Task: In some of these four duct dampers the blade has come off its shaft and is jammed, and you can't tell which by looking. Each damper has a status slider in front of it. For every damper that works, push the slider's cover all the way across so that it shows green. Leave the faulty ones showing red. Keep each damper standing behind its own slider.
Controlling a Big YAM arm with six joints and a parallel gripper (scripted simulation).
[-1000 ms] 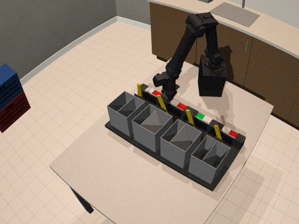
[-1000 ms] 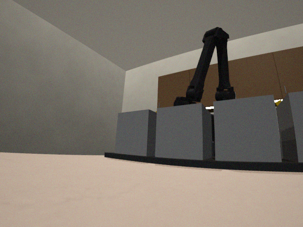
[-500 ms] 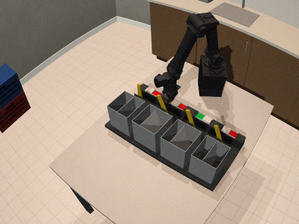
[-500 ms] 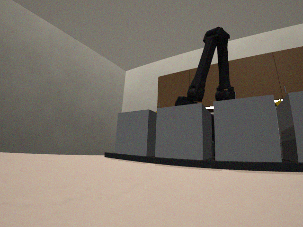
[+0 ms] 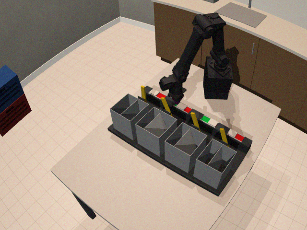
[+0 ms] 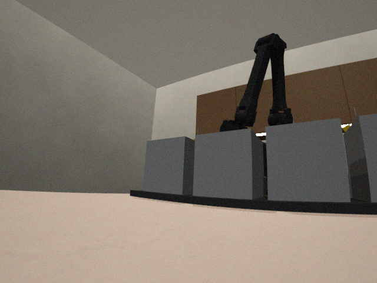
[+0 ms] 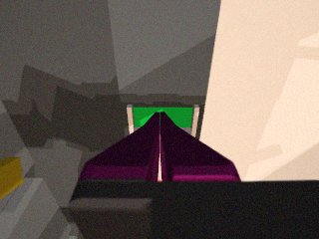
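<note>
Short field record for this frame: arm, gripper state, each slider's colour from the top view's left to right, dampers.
arm: reaching down over the second slider
gripper: shut, holding nothing, tips at a green patch
slider 1: red showing
slider 2: red showing, sliver of green by the gripper
slider 3: green showing
slider 4: red showing
dampers: four grey boxes in a row on a dark base, each behind its slider
</note>
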